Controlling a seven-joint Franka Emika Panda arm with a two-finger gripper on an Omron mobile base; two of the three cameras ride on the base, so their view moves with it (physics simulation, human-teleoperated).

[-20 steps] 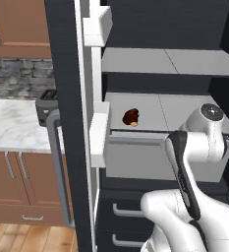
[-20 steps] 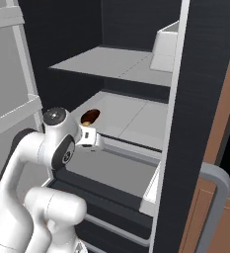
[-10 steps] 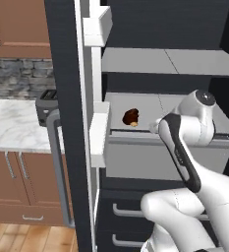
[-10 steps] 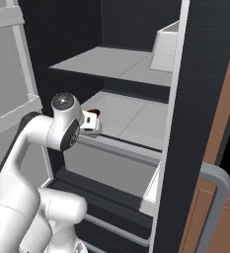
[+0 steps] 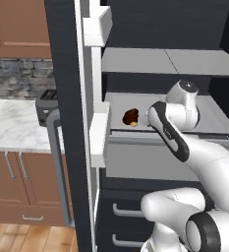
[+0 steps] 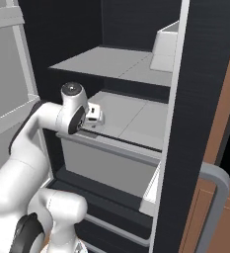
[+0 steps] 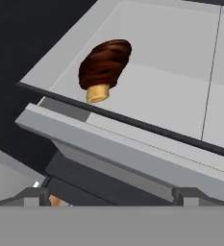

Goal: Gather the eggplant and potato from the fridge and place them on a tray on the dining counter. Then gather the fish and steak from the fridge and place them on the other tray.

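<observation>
The gripper (image 7: 111, 194) hangs just short of the fridge (image 5: 67, 59) shelf's front lip, jaws spread as wide as they go and holding nothing. Beyond that lip, near the shelf's left edge, lies a dark brown-purple item with a pale stub (image 7: 104, 67) — probably the eggplant, though it's hard to say for sure. A low approach could catch the lip; a glancing close might roll the rounded item away. The forearm hides part of the shelf.

- Bare grey middle shelf (image 7: 180, 72) of the black open fridge (image 5: 62, 147); broad free room is left beside one brown, pale-stemmed item (image 7: 104, 67).
- Access from below is barred by the shelf's dark front lip (image 7: 132, 122).
</observation>
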